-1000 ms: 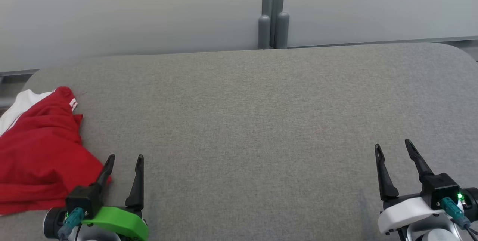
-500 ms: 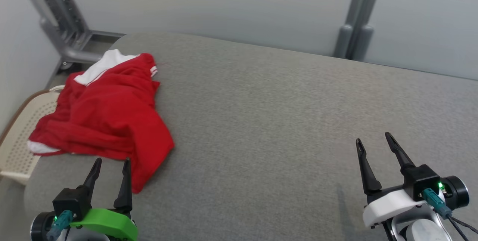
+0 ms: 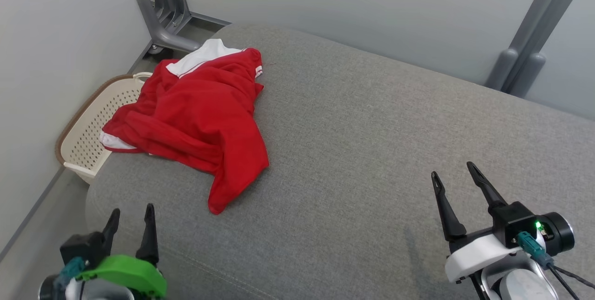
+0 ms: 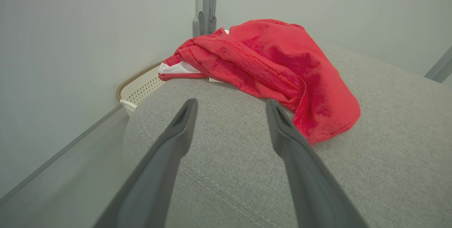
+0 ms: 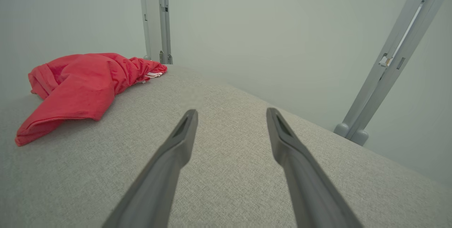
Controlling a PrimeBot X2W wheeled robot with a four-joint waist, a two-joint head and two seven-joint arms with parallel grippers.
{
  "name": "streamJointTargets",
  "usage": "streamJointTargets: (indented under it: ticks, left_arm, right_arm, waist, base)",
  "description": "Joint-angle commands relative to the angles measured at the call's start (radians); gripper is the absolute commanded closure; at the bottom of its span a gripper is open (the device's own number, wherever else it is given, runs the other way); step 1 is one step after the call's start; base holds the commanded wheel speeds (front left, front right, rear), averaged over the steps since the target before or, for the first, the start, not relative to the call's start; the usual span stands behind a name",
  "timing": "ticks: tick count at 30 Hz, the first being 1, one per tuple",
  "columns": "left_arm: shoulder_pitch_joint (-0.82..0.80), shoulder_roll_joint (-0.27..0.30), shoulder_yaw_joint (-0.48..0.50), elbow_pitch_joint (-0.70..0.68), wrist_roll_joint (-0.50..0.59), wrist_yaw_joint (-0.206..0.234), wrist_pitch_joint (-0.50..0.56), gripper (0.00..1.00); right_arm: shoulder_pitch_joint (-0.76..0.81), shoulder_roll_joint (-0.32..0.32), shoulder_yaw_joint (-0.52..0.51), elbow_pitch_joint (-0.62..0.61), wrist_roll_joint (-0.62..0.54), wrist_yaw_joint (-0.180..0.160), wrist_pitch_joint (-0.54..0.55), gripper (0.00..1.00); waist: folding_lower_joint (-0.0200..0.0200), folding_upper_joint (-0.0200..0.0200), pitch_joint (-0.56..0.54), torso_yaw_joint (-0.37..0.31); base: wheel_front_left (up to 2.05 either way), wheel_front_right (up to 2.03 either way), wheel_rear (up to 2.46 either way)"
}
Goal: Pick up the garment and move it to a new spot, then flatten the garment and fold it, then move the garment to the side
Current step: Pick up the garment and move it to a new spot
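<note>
Judging by how things lie, the task has hardly begun. The red shirt with white trim (image 3: 200, 118) lies in a crumpled heap on the grey fabric-covered table (image 3: 372, 151), at about 10 o'clock from the table's middle and close to its far left corner. One sleeve end hangs over the edge above a cream laundry basket (image 3: 88, 132), which stands on the floor at the shirt's 9 o'clock. Nothing is lifted, spread or folded, so the pick-up, the move to a new spot, the flattening, the folding and the final shift aside are all still to do.

The left gripper (image 3: 132, 210) hovers at the table's near left edge with its fingers released and spread, holding nothing. The shirt lies at about 1 o'clock from it, near but not touching. The right gripper (image 3: 452, 170) hangs well apart at about 4 o'clock from the shirt, fingers likewise spread and empty over bare fabric.

Against the picture from a second ago, the head view has swung to the left. Then the shirt was cut off at the left border; now the whole heap, the basket and a grey metal frame (image 3: 162, 7) in the corner are in sight. That is the camera turning: the shirt keeps the same bunched shape. Both sets of fingers are as wide apart as they were.
</note>
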Motion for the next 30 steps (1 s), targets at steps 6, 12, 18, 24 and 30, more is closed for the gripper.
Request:
streamJointTargets:
  ticks: [6, 12, 18, 24, 30]
  left_arm:
    - [-0.262, -0.005, 0.009, 0.137, -0.070, 0.016, 0.218, 0.00]
    - [-0.465, -0.029, -0.042, 0.213, -0.166, 0.005, 0.521, 0.00]
    - [-0.595, -0.058, -0.049, 0.297, -0.226, 0.003, 0.659, 0.00]
    - [-0.688, -0.042, -0.067, 0.407, -0.209, 0.057, 0.720, 0.00]
    - [-0.720, -0.027, -0.098, 0.522, -0.162, 0.094, 0.674, 1.00]
  right_arm:
    - [-0.024, -0.053, 0.006, -0.018, -0.014, 0.000, -0.003, 0.00]
    - [-0.055, -0.072, 0.018, -0.012, -0.019, 0.000, -0.003, 0.00]
    - [-0.092, -0.078, 0.045, -0.004, -0.020, 0.000, -0.003, 0.00]
    - [-0.130, -0.083, 0.052, -0.001, -0.023, 0.000, -0.003, 0.00]
    - [-0.134, -0.076, 0.043, 0.008, -0.027, 0.000, -0.003, 0.00]
  waist:
    - [0.0000, 0.0065, 0.111, -0.053]
    - [0.0000, 0.0065, 0.179, -0.067]
    - [0.0000, 0.0065, 0.221, -0.095]
    - [0.0000, 0.0065, 0.273, -0.128]
    - [0.0000, 0.0065, 0.287, -0.141]
  base:
    - [0.00, 0.00, 0.00]
    - [0.00, 0.00, 0.00]
    - [0.00, 0.00, 0.00]
    - [0.00, 0.00, 0.00]
    - [0.00, 0.00, 0.00]
